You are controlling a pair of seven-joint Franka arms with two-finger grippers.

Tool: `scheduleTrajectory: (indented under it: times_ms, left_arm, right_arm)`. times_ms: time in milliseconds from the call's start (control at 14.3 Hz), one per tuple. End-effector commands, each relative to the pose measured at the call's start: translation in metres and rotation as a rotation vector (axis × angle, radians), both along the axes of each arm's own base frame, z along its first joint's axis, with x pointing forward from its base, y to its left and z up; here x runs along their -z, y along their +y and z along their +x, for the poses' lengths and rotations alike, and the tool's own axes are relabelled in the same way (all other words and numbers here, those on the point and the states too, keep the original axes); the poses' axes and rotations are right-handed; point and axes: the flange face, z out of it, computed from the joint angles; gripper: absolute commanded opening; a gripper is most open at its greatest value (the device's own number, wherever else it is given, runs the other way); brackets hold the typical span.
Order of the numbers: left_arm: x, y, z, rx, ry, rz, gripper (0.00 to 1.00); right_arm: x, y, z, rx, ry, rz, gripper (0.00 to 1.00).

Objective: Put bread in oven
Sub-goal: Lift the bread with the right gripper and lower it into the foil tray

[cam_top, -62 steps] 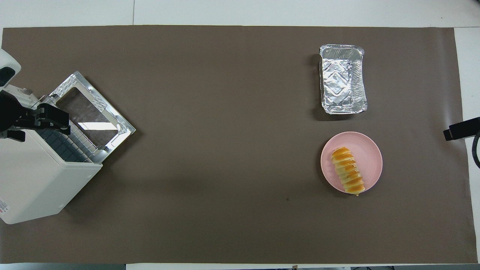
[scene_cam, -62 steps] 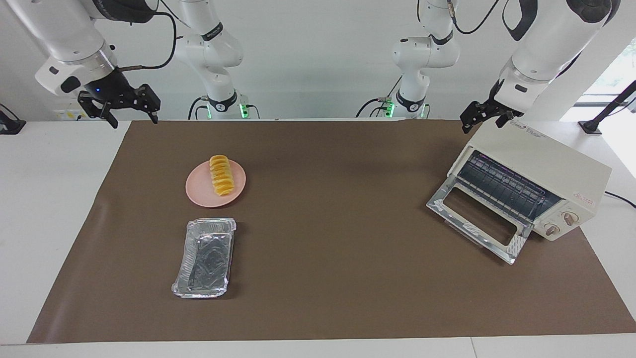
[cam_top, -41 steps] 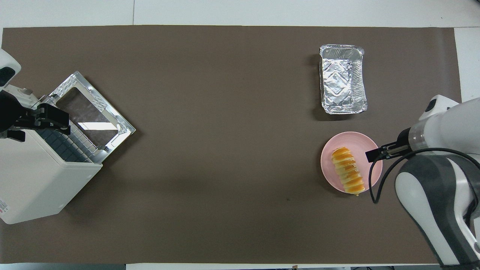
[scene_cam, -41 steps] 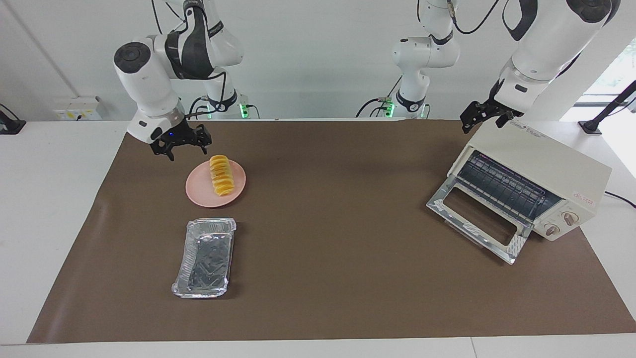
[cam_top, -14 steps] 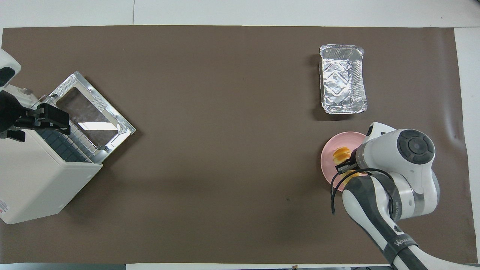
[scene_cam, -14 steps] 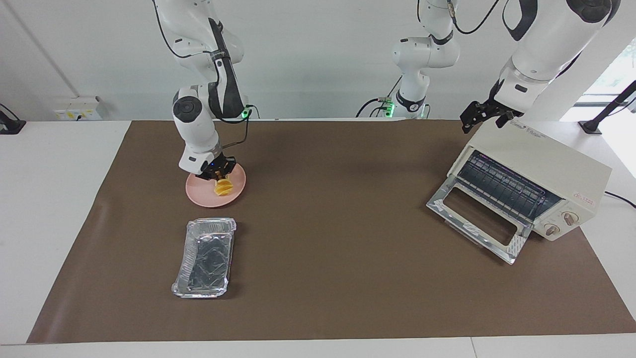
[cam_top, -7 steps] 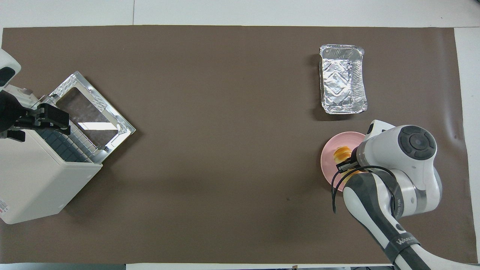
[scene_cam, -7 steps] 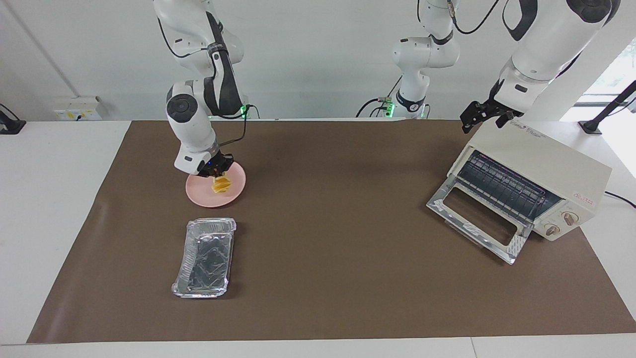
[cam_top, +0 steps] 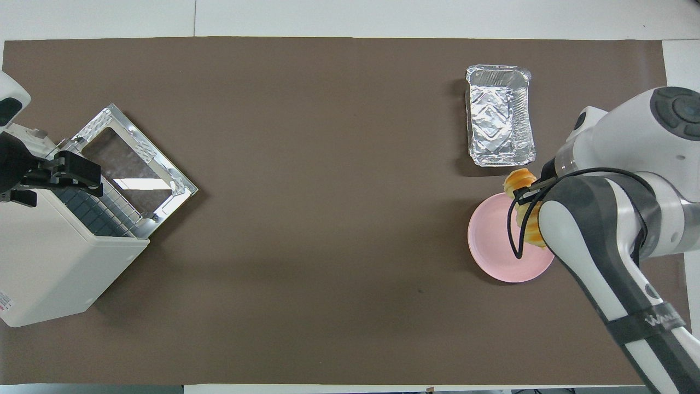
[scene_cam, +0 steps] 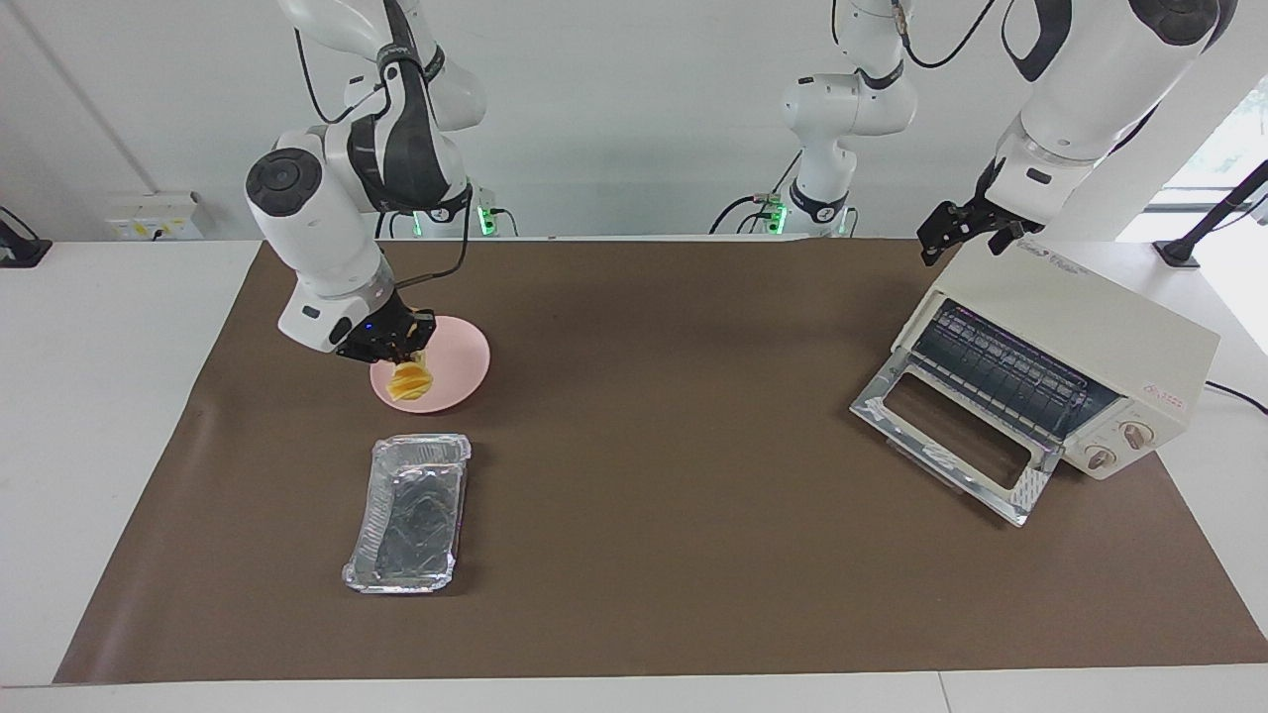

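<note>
You see the bread (scene_cam: 410, 379), a ridged, segmented golden-orange loaf, clamped between the fingertips of the right gripper (scene_cam: 400, 349), which is closed tight on it. The loaf hangs just below the gripper, lifted clear of the smooth round pink plate (scene_cam: 458, 355) and held over the plate's edge on the side toward the right arm's end of the table. In the overhead view one end of the bread (cam_top: 518, 180) pokes out past the arm, over the gap between the plate (cam_top: 492, 241) and the crinkled silver foil tray (cam_top: 499, 115).

Well apart from that gripper, toward the left arm's end of the table, sits the oven (scene_cam: 1070, 347), a boxy cream-white shell with two round knobs. Its metal-framed glass door (scene_cam: 951, 441) lies dropped flat on the matte brown mat (scene_cam: 654, 475), baring the wire rack.

The left gripper (scene_cam: 956, 230) waits over the oven's top corner, jaws wide, holding nothing.
</note>
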Motion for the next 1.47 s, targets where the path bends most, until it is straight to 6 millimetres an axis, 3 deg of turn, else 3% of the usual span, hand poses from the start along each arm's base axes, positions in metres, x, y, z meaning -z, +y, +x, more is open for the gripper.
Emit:
scheduleTrajectory:
  times_ms: [0, 210, 350, 490, 771, 1191, 1261, 1331, 1401]
  left_arm:
    - [-0.001, 0.003, -0.008, -0.008, 0.002, -0.012, 1.00]
    - [-0.001, 0.003, -0.008, -0.008, 0.002, -0.012, 1.00]
    - [-0.001, 0.003, -0.008, -0.008, 0.002, -0.012, 1.00]
    - [-0.001, 0.003, -0.008, -0.008, 0.002, -0.012, 1.00]
    - [-0.001, 0.003, -0.008, -0.008, 0.002, -0.012, 1.00]
    - [-0.001, 0.003, -0.008, -0.008, 0.002, -0.012, 1.00]
    - [-0.001, 0.003, -0.008, -0.006, 0.002, -0.013, 1.00]
    - [-0.001, 0.003, -0.008, -0.006, 0.002, -0.013, 1.00]
    - [-0.001, 0.003, -0.008, -0.008, 0.002, -0.012, 1.00]
  right_arm:
    - [0.002, 0.001, 0.041, 0.048, -0.041, 0.017, 0.00]
    - [0.021, 0.003, 0.097, 0.084, -0.050, 0.019, 0.00]
    - [0.043, -0.001, 0.131, 0.097, -0.040, 0.015, 0.00]
    - [0.068, -0.002, 0.148, 0.124, -0.040, 0.003, 0.00]
    - [0.108, 0.006, 0.158, 0.146, -0.066, -0.021, 0.00]
    - [0.122, 0.009, 0.156, 0.197, -0.085, -0.026, 0.00]
    - [0.124, 0.008, 0.155, 0.198, -0.080, -0.028, 0.12]
    - [0.127, 0.011, 0.152, 0.192, -0.072, -0.031, 0.84]
    - [0.128, 0.009, 0.150, 0.193, -0.063, -0.034, 1.00]
